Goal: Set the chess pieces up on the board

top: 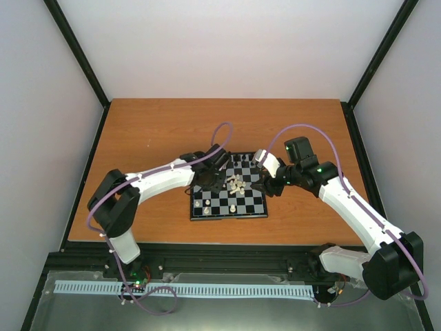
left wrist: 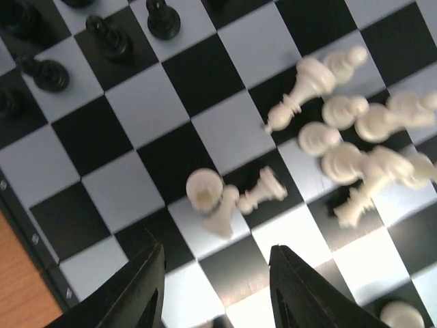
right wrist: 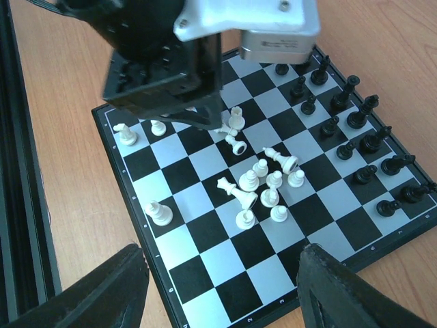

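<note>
The board [top: 251,205] lies mid-table; it also shows in the right wrist view [right wrist: 205,263]. A heap of cream-white pieces [right wrist: 263,184] lies toppled at its centre, seen close in the left wrist view [left wrist: 362,150]. Two fallen white pieces [left wrist: 222,198] lie just ahead of my left gripper [left wrist: 215,283], which is open, empty and low over the board. Black pieces [right wrist: 358,130] stand in rows at one edge. Single white pieces [right wrist: 158,213] stand near the other edge. My right gripper [right wrist: 218,287] is open and empty above the board's right edge.
The brown wooden table [top: 151,131] surrounds the board. A black frame rail [right wrist: 17,205] runs along the table's near edge. The left arm's head [right wrist: 171,55] hangs over the board's far side in the right wrist view.
</note>
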### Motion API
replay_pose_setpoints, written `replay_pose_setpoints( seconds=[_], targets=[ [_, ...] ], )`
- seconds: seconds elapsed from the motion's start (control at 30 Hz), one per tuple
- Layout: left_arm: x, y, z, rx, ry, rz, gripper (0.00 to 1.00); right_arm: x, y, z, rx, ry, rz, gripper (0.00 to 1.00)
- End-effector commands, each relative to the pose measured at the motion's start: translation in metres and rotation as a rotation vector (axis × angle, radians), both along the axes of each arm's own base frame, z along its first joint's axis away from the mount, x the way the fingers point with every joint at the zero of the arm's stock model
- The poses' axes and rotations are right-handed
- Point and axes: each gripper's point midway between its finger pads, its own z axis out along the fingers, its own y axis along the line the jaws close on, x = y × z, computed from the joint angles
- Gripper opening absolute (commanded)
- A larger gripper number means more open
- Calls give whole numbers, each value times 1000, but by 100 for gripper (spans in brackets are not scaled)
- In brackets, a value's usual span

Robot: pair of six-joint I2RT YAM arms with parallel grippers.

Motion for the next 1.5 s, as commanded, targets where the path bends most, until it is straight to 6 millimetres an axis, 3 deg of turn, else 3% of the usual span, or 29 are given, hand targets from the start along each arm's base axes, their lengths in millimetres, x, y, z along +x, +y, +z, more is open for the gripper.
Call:
replay_pose_setpoints(
  seconds=[0.0,0.43,0.7,0.87,1.0,1.23,1.47],
  targets=[
    [29,-14,-2,-42,-26,14,45,-2,-1,-1,3,8,6,61],
    [47,-9,-18,-4,-15,67,35,-3,-1,-3,2,15,17,61],
    [50,-9,-25,10,-5,70,22,-4,-1,-4,-1,21,19,61],
    [51,-2,-12,25,-42,79,13,-4,-1,-4,1,23,20,61],
    [53,14,13,55,-117,107,13,-4,-1,-4,0,24,20,61],
    [24,33,51,-6,-130,114,14,-4,0,-5,0,25,22,61],
    [-40,39,47,-54,-38,54,15,-5,0,-5,1,26,22,61]
  ],
)
